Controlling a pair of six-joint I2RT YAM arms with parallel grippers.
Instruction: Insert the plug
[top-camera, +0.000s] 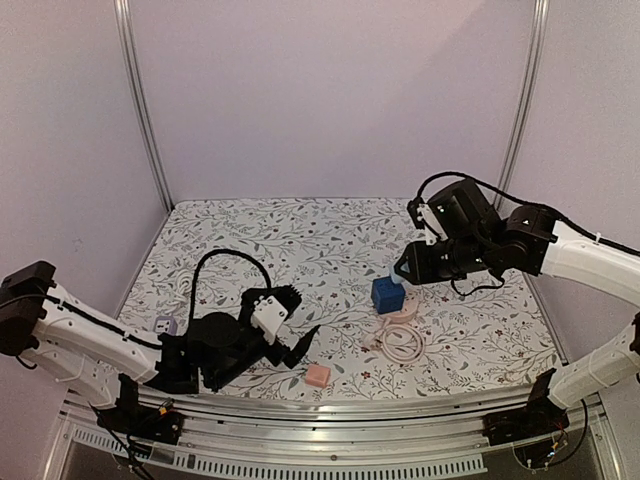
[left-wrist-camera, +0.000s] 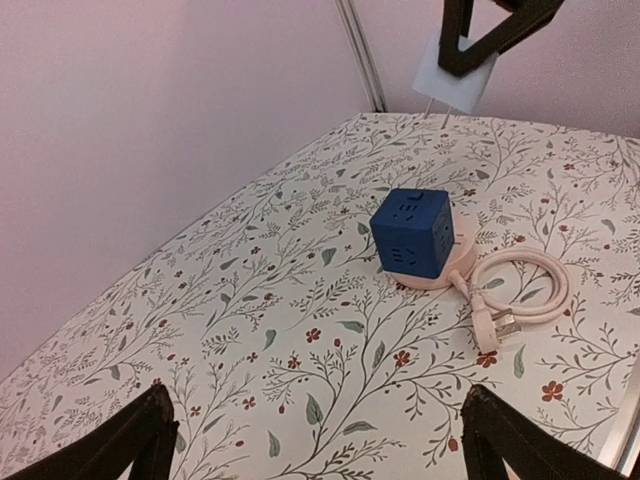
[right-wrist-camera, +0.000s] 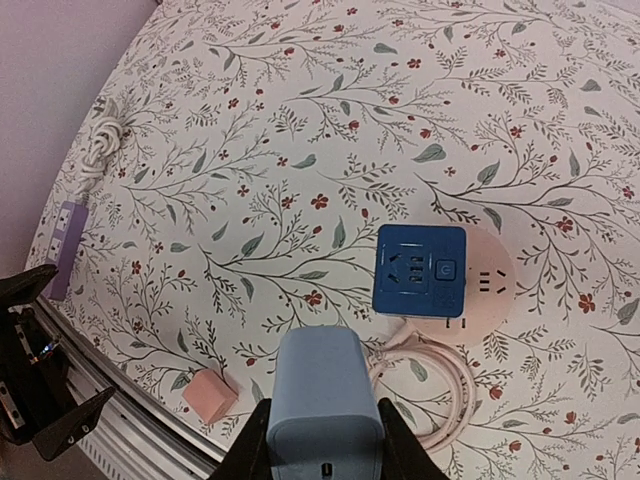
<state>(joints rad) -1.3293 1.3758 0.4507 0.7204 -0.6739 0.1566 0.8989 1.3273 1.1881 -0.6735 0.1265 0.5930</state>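
Observation:
A blue cube socket (top-camera: 388, 295) sits on a round pink base (right-wrist-camera: 492, 285) right of the table's centre. It also shows in the left wrist view (left-wrist-camera: 412, 232) and the right wrist view (right-wrist-camera: 420, 270). My right gripper (top-camera: 405, 268) is shut on a light blue plug (right-wrist-camera: 325, 400) and holds it in the air just above and beside the cube. In the left wrist view the plug (left-wrist-camera: 455, 75) hangs well above the cube. My left gripper (top-camera: 298, 320) is open and empty, well above the cloth, left of the cube; its fingertips (left-wrist-camera: 150, 435) stand wide apart.
A coiled pink cable (top-camera: 400, 342) with its plug end lies in front of the cube. A small pink cube (top-camera: 317, 375) sits near the front edge. A purple power strip (top-camera: 165, 325) with a knotted white cord (right-wrist-camera: 100, 140) lies at the left. Walls enclose the floral cloth.

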